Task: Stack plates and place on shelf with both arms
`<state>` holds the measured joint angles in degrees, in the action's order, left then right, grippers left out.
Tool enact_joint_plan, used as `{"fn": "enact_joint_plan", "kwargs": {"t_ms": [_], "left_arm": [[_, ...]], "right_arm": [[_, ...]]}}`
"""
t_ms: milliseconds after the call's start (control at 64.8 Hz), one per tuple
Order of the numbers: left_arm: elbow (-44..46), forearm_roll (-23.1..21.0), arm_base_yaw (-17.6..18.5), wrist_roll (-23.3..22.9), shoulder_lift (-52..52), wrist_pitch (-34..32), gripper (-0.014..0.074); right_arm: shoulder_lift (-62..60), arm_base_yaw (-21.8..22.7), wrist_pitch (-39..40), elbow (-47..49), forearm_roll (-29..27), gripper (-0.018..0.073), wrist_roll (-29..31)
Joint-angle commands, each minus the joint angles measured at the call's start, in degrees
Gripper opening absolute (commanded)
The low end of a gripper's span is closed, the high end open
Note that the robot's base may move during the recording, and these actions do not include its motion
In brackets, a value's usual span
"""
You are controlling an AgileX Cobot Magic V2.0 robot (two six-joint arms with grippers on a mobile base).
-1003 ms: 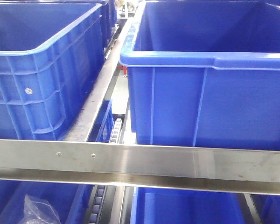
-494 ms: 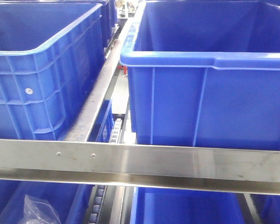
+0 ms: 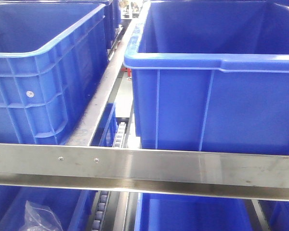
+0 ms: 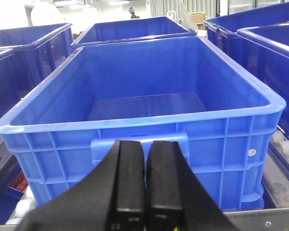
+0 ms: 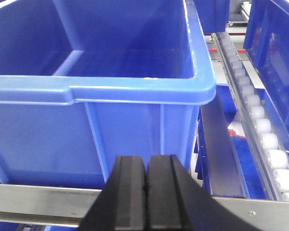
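Left gripper point(image 4: 144, 185): pads pressed together, holding nothing, poised near-side of blue crate point(image 4: 139, 120). Right gripper point(image 5: 146, 192): pads likewise pressed together, gripping nothing, near steel rail point(image 5: 241, 204), before second blue crate point(image 5: 101, 91). Plates: unseen in all 3 views.

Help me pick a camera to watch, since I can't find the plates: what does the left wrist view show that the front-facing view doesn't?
Only the left wrist view shows the left pincer, its black fingers pressed together, before a ribbed blue plastic crate whose bare floor is visible.

Only the front-facing view shows a crumpled clear plastic bag in a lower bin.

Both show open blue crates on racking, and neither shows a plate.
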<state>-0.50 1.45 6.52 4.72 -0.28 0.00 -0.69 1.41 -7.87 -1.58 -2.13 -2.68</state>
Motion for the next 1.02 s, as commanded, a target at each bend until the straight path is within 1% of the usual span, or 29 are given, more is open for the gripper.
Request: {"fn": "enact_joint_plan", "kwargs": {"t_ms": [0, 77, 1003], "left_arm": [[-0.12, -0.58, 0.05, -0.49, -1.30, -3.44, 0.0083], [-0.12, -0.58, 0.05, -0.49, -1.30, -2.68, 0.0083], [-0.12, -0.58, 0.05, -0.49, -1.30, -2.68, 0.0083]], "right_arm": [[-1.01, -0.09, 5.17, -0.11, 0.49, 0.0048, 0.00], [-1.01, -0.09, 5.17, -0.11, 0.49, 0.0048, 0.00], [-1.01, -0.09, 5.17, -0.11, 0.49, 0.0048, 0.00]]}}
